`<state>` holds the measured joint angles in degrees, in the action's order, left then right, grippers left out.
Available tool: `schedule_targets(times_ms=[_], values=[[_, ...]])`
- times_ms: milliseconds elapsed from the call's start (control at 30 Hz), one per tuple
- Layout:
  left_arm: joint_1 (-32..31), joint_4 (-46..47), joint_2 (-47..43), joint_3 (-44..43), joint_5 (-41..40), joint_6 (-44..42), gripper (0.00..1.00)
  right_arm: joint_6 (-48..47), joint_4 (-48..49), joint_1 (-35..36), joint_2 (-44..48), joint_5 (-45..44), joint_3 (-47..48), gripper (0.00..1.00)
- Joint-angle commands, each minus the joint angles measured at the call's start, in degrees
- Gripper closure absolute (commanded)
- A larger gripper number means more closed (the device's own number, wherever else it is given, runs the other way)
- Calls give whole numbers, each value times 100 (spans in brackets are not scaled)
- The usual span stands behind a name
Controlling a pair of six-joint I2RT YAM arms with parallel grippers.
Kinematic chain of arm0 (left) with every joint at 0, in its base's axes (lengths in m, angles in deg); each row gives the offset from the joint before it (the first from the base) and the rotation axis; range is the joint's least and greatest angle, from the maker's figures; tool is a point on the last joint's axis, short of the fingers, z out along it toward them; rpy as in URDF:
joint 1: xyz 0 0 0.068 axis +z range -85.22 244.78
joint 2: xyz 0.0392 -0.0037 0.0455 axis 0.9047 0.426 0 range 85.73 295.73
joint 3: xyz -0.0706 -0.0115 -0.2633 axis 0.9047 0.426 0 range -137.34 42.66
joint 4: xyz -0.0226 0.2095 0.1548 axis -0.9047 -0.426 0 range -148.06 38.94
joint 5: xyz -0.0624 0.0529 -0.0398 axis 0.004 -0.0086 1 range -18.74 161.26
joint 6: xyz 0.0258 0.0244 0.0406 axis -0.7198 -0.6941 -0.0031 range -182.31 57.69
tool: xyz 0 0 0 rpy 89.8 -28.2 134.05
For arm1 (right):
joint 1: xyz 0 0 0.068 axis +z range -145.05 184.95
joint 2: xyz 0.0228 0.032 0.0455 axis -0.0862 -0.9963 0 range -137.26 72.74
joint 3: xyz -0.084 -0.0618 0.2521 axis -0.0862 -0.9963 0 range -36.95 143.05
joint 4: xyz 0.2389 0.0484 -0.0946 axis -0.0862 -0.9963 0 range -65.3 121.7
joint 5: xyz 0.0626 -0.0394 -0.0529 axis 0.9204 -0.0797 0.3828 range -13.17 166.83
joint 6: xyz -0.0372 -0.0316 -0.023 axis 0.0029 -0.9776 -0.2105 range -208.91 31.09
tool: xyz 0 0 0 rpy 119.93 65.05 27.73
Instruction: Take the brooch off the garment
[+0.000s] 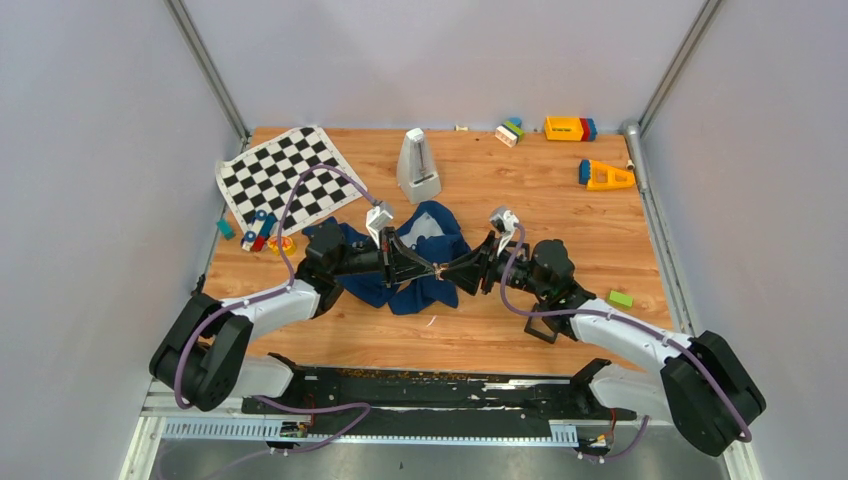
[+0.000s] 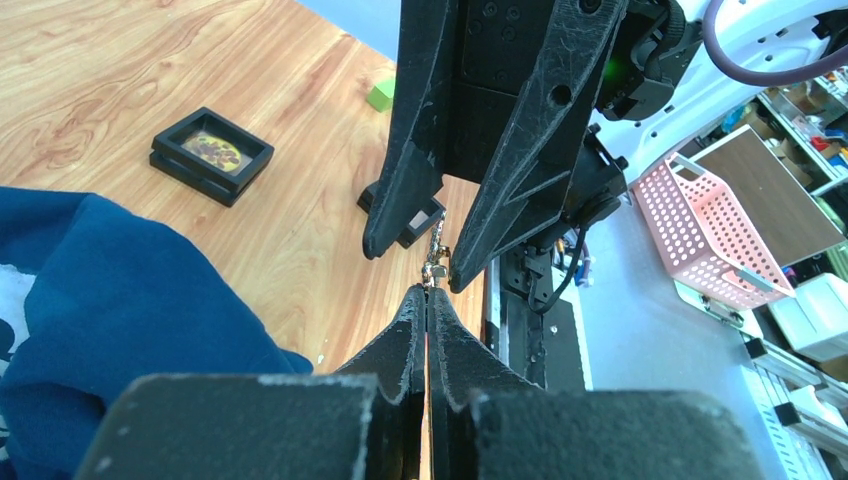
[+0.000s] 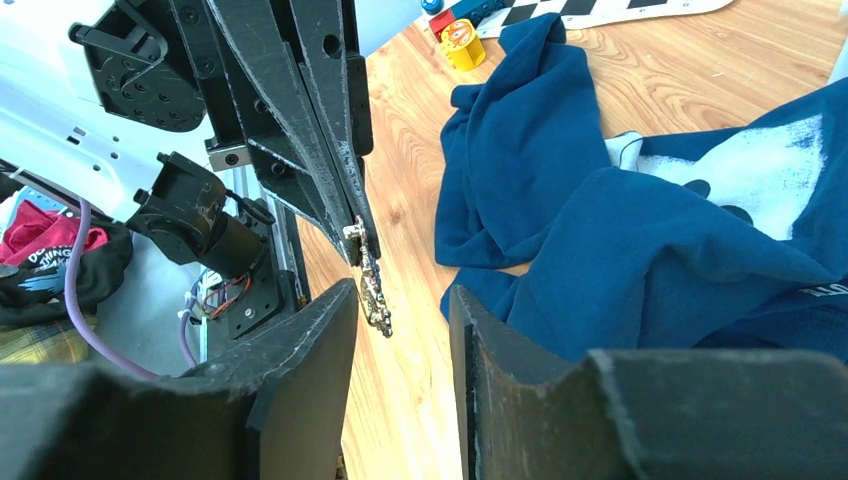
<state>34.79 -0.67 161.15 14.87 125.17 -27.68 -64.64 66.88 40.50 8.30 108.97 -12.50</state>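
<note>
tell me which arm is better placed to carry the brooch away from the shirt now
Left. The left gripper is shut on the brooch, dangling from its tips clear of the garment; the right gripper is open around it, gripping nothing.

Base rail [image 1: 430, 390]: long, black, scuffed, with pale chips along its top.

Left arm [image 1: 270, 305], off the rail's left end: bulky rounded black shoulder housing, a smooth white-shelled link, then black joint bodies farther from the rail.

Right arm [image 1: 625, 338], off the rail's right end: same build and colours.

Purple-grey cable [image 1: 322, 169] on each arm, leading away from the rail to a small white camera block [image 1: 378, 219].

Left gripper [image 2: 427, 292]: matte black wedge-shaped fingers with a grainy printed surface, worn pale at the edges.

Right gripper [image 3: 402, 295]: alike, with round screw holes in its black body and a small green glow [image 2: 612, 68] on the joint housing.
</note>
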Motion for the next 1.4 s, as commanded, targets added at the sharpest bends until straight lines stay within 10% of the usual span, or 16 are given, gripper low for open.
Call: schedule_targets(times_ms=[0,1367], values=[[-88,261,21,-174,196,-41,100,101,252,-22,-69,21,208,62],[-329,-689,-210,-323,-112,-763,100,429,-53,-65,-180,-724,245,74]])
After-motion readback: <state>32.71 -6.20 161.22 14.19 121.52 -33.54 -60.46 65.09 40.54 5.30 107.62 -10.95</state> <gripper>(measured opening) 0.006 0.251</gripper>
